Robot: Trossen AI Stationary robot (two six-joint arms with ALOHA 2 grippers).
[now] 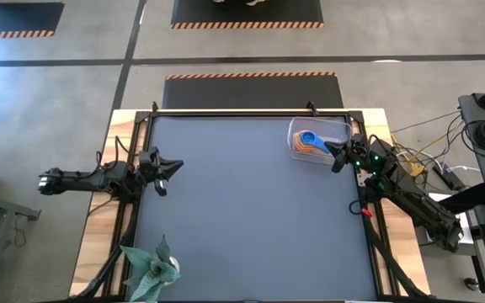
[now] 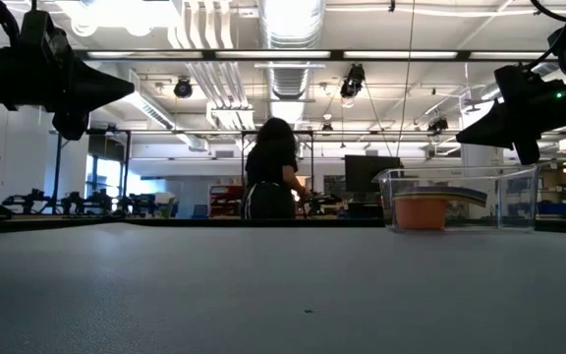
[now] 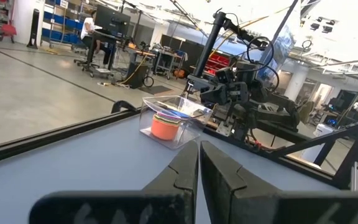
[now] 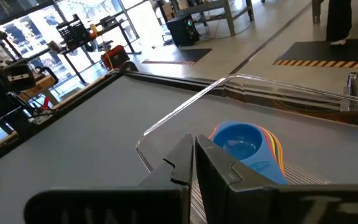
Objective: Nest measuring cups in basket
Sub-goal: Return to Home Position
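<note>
The clear basket [image 1: 319, 140] stands at the table's far right part, resting on its flat bottom. Inside it the measuring cups [image 1: 311, 144] sit nested in one stack, blue on top [image 4: 240, 140] and orange outermost [image 2: 422, 211], with further coloured rims between. My right gripper [image 1: 337, 159] hovers shut just beside the basket's near right corner, above the table. My left gripper [image 1: 167, 174] hangs shut over the table's left part, far from the basket [image 3: 174, 119]. Neither touches anything.
A green paper-like plant [image 1: 151, 267] stands at the table's near left corner. A black frame rail [image 1: 251, 111] runs along the far edge. The middle of the grey table [image 1: 251, 210] lies between the arms. A person [image 2: 271, 172] stands in the room beyond.
</note>
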